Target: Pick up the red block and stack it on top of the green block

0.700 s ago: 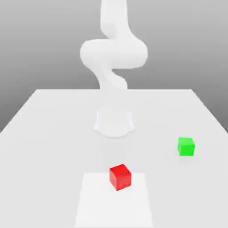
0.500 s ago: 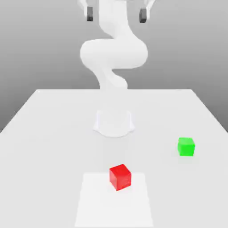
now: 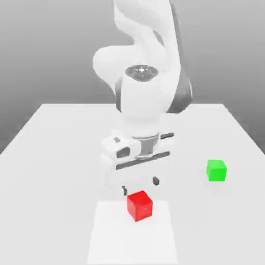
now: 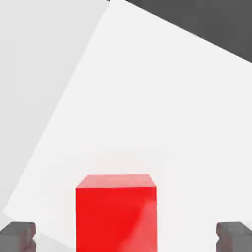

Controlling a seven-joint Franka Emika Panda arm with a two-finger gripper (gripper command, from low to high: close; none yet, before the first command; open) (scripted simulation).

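Smooth red block [image 3: 139, 205] sits cube-shaped beneath the gripper [image 3: 140, 186], its jaws spread wide.

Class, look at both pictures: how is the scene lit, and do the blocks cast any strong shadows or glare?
Exterior view: soft, even light; the red block and green block cast only faint shadows on the white table, no glare. Hand view: the red block shows a paler patch on its near face and a blurred, faint reddish tint above it.
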